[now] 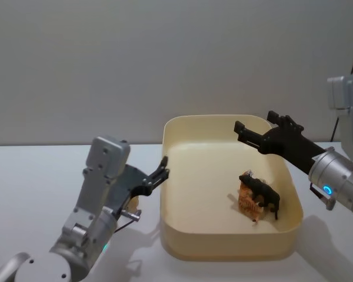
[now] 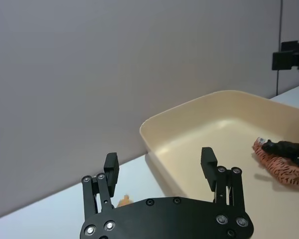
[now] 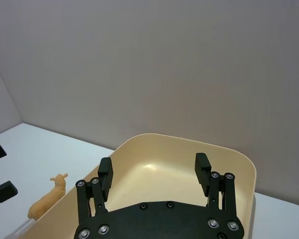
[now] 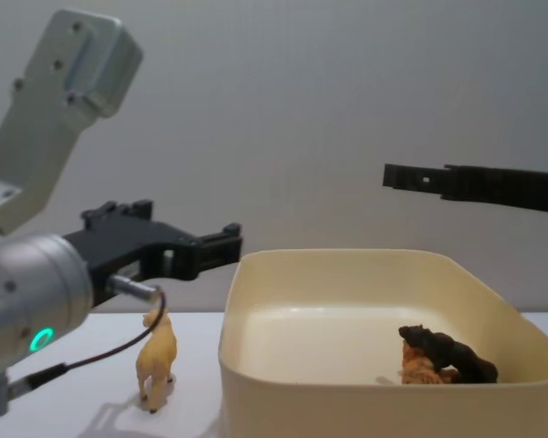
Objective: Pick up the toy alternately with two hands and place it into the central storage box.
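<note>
You see the left gripper (image 1: 162, 168) spread wide and empty, just beside the left wall of the central storage box (image 1: 223, 245), above a tan toy animal (image 4: 157, 356) that stands on the table (image 1: 35, 176). The right gripper (image 1: 254, 122), also wide, hangs over the box. Inside lie a black toy (image 1: 263, 191) and, probably, a striped tiger (image 1: 245, 201).

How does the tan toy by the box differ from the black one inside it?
The tan toy stands upright on the table, left of the storage box; the black toy rests inside it on a striped orange toy. Both are small animal figures, neither held; the left pincer hovers open above the tan one.
</note>
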Available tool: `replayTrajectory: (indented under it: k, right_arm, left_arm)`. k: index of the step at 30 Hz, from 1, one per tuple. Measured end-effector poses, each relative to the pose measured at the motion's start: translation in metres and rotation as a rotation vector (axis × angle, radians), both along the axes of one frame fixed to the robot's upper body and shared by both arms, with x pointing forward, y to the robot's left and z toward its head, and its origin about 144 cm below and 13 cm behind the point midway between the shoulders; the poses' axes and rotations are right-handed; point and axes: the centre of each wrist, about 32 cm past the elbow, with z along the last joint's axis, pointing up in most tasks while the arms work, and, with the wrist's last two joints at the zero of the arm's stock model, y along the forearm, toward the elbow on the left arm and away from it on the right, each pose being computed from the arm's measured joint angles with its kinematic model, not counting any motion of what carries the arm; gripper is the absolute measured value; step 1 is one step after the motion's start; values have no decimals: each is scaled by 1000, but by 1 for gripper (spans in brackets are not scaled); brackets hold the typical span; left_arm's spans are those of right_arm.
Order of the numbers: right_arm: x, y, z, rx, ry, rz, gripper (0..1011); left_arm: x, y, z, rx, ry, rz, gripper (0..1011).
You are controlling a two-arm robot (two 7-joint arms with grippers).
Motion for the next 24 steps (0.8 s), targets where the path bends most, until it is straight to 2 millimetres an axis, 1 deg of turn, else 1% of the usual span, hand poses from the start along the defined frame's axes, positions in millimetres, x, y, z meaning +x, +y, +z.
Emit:
replayTrajectory:
  k: [7, 11, 18, 24]
  right_arm:
    - [0, 1, 1, 1, 0, 5, 1001]
    - [1, 1, 1, 1, 0, 6, 1001]
    - [1, 2, 1, 1, 1, 8, 1001]
    - [1, 2, 1, 2, 1, 9, 1001]
  left_arm:
    - [-16, 8, 0, -27, 78, 80, 1001]
    - [-21, 14, 1, -35, 123, 100, 1001]
    - [-25, 25, 0, -44, 205, 85, 1001]
    - [-22, 35, -3, -47, 258, 31, 1001]
